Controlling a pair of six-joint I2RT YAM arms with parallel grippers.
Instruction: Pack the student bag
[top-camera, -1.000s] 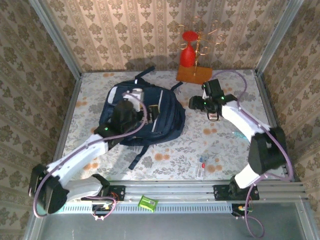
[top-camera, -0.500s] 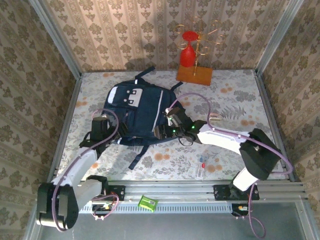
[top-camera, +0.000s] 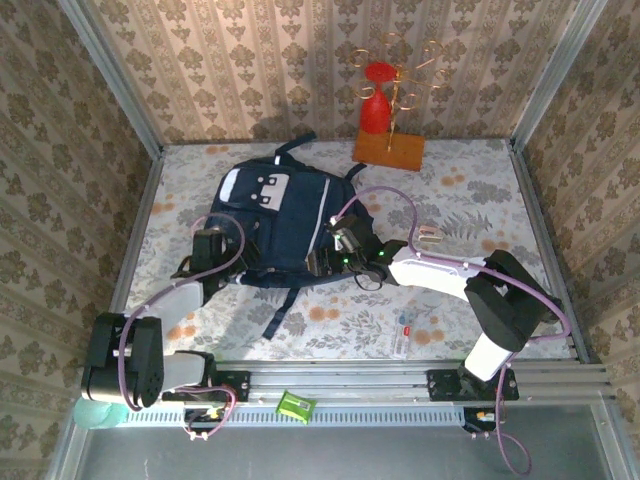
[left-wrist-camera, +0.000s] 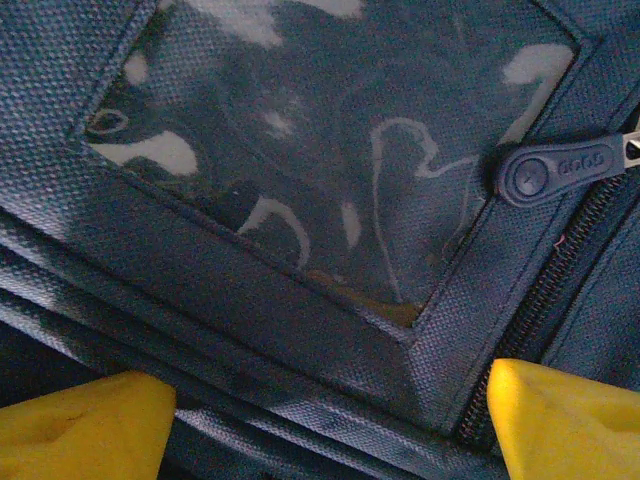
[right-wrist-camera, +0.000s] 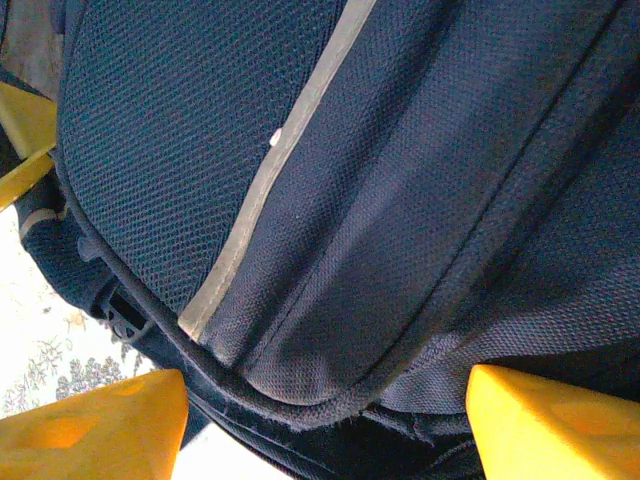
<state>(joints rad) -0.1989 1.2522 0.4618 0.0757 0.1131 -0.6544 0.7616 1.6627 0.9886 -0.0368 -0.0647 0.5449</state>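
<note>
Two hands flank the large dark navy fabric backpack (top-camera: 285, 215), which lies flat on the patterned surface (top-camera: 480, 200), left of centre, with its grey-white patch toward the far edge. The left hand (top-camera: 207, 247) sits at the bag's near-left side. Its yellow fingers (left-wrist-camera: 90, 425) are spread apart over a clear pocket window (left-wrist-camera: 330, 150) and a rubber zip pull (left-wrist-camera: 555, 170), gripping nothing. The right hand (top-camera: 325, 257) is at the near-right side, its fingers likewise apart, astride the seam by the pale stripe (right-wrist-camera: 270, 170). The step in hand looks like getting purchase on the bag's sides. Next, each hand would need to pinch fabric or the pull cleanly, without slipping off the weave.
</note>
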